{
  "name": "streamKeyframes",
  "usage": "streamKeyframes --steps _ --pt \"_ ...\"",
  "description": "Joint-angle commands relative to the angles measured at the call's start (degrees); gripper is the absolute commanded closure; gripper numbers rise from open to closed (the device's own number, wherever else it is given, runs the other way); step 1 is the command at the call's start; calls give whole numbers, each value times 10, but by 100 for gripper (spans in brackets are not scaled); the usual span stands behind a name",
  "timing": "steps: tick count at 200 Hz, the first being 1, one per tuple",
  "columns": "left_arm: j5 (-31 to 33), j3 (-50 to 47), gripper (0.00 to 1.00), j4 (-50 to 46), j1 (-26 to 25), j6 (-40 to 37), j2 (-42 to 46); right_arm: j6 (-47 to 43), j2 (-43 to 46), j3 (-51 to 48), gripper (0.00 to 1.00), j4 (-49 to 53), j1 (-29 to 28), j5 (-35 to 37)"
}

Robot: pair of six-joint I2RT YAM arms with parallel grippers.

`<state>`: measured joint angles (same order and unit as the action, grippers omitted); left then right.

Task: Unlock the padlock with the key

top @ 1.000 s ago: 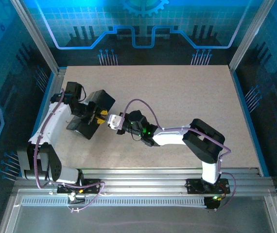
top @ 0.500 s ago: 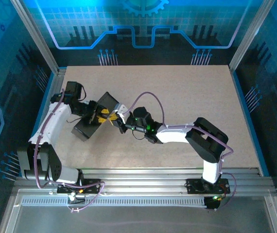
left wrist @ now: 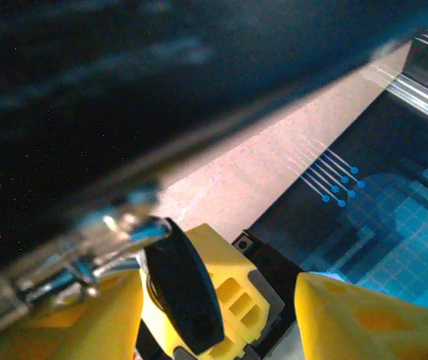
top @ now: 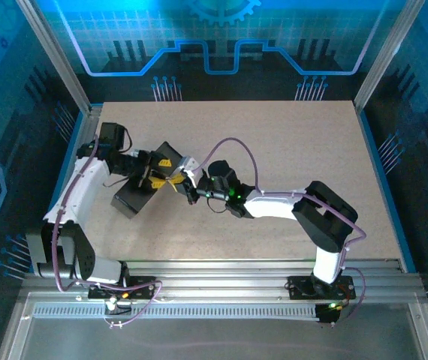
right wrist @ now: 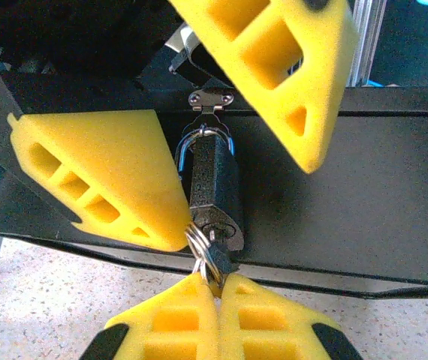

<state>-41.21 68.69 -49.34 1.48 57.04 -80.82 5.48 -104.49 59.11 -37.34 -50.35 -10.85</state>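
While pinching the key (right wrist: 221, 264) with right fingers (right wrist: 169, 326) straight below the upright padlock (right wrist: 215, 187), flanks it with left fingers (right wrist: 94, 187) spread wide.

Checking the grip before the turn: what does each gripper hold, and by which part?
The right gripper pinches the key by its head, just under the padlock. The left gripper stands open around the padlock, holding nothing.

Bright yellow fingers (right wrist: 94, 187), a dark grey padlock (right wrist: 215, 187) with silvery glints, a plain black box (right wrist: 364, 210), a speckled beige worktop (right wrist: 49, 315).
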Motion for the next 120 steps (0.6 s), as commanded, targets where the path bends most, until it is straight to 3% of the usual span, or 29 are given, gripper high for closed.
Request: streamKeyframes --steps 1,59,89,120 --pt "-39 34 44 19 20 0 26 28 -7 39 99 16 15 -11" --pt "-45 63 45 67 68 6 38 66 -12 90 100 78 15 -17" --pt "-8 55 47 84 97 -16 36 64 -24 113 100 108 15 -18" --pt "67 86 47 26 141 -100 17 70 -43 142 100 141 17 -24"
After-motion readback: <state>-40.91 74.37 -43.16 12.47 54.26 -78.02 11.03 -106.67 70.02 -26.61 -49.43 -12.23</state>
